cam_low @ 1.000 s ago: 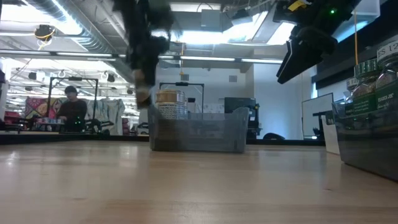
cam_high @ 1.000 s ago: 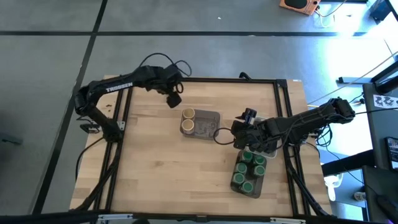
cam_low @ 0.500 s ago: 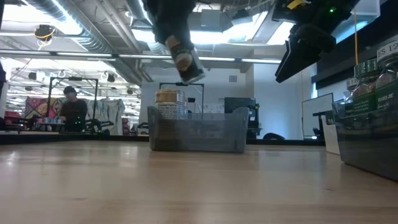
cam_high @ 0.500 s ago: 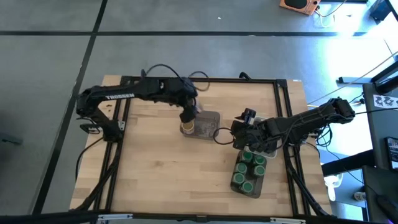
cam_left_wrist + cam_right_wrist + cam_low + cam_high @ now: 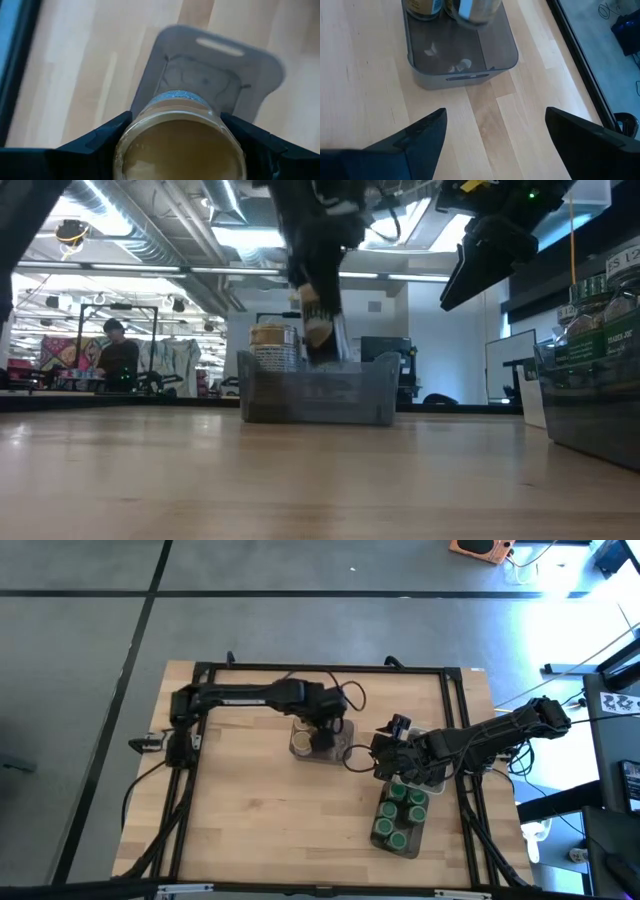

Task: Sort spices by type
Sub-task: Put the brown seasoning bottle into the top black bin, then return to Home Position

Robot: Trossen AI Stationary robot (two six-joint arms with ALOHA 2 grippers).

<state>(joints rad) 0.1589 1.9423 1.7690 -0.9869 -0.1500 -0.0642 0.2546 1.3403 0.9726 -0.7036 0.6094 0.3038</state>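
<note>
My left gripper (image 5: 325, 730) hangs over the grey tray (image 5: 345, 730) and is shut on a round jar with a tan lid (image 5: 180, 150). In the low view the jar (image 5: 320, 330) hangs tilted with its lower end at the tray's rim (image 5: 370, 360). Another tan-lidded jar (image 5: 300, 745) stands in the tray's left end. My right gripper (image 5: 385, 755) is open and hovers to the right of the grey tray, holding nothing. Several green-lidded jars (image 5: 400, 812) stand in a dark tray (image 5: 408, 848) near the table's right side. My left gripper holds the tan-lidded jar by its upper part, just below the lid (image 5: 177, 97), pinched between the two fingers (image 5: 102, 140), one on each side. The fingers come from above, pointing down. The jar is tilted between them, over the grey tray's floor (image 5: 200, 75); whether it touches I cannot tell.
A cable (image 5: 355, 755) curls in the air between the grey tray and my right arm. A white tray (image 5: 432, 780) lies partly under that arm. Black frame rails (image 5: 320, 668) border the table. Bare wood (image 5: 260, 820) spreads across the near left. A person (image 5: 115, 350) sits far behind.
My left gripper, carrying the tan-lidded jar, has swung from beyond the grey tray's far-left corner toward the table's right and near edge, over the tray, and has stayed at about the same height. The jar, tilted half a second ago, is still tilted.
</note>
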